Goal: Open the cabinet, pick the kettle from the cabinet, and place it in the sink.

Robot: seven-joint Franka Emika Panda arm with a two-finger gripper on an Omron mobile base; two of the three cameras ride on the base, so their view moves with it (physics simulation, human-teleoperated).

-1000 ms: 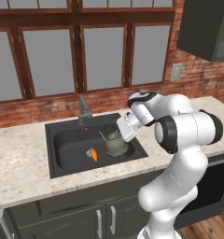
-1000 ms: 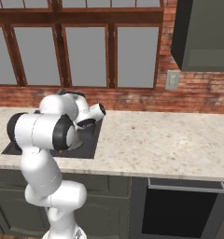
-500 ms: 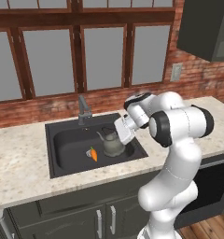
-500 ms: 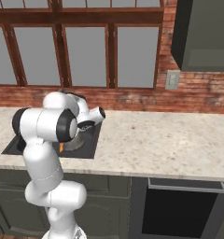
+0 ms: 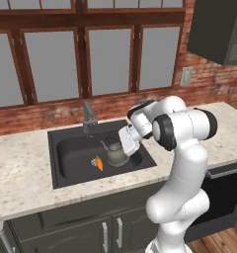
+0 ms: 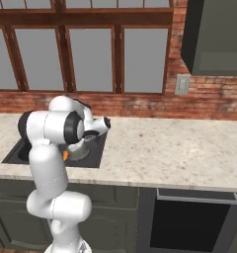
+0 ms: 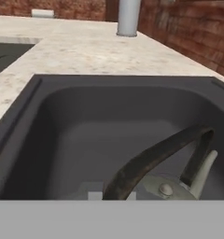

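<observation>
The gripper hangs at the right rim of the sink, just above and beside the kettle; its fingers are hidden behind the white hand, and the kettle's dark handle is held between them. The kettle hangs upright from the gripper in the basin, toward its right side, with its dark arched handle rising over the lid and the knob showing below it in the hand view. A small carrot lies on the sink floor just left of the kettle, close to it but whether touching cannot be told. The faucet stands at the far edge of the basin. The sink is set into a pale speckled counter that runs right along a red brick wall under a row of wood-framed windows. The cabinet hangs high on the right, well apart from the sink, and an outlet plate sits on the brick below it. Dark base cabinets run under the counter.
</observation>
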